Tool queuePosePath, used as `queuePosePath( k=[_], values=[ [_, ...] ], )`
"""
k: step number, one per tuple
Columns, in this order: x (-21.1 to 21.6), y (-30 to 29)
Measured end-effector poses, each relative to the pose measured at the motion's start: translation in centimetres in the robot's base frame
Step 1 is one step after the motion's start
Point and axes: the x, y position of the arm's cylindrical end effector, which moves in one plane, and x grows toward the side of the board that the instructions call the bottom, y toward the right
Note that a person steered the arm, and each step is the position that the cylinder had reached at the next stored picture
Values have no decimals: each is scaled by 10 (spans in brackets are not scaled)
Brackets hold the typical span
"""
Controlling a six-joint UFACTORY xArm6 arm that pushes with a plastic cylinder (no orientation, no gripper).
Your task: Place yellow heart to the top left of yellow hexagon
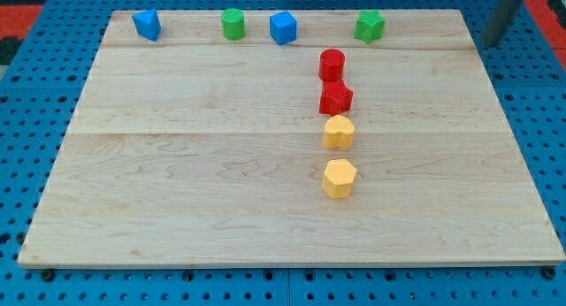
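The yellow heart lies right of the board's middle. The yellow hexagon lies just below it, a small gap apart. The dark rod comes in at the view's top right corner; my tip is at the board's top right edge, far from both yellow blocks.
A red block sits just above the yellow heart, with a red cylinder above that. Along the top edge lie a blue block, a green cylinder, a blue cube and a green block. The wooden board lies on a blue pegboard.
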Motion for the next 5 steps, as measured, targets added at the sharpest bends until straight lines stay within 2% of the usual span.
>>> queuePosePath(
  k=[1,2,3,4,5],
  values=[
    [-67,-49],
    [-43,-95],
    [40,-47],
    [115,-125],
    [150,-174]
  ],
)
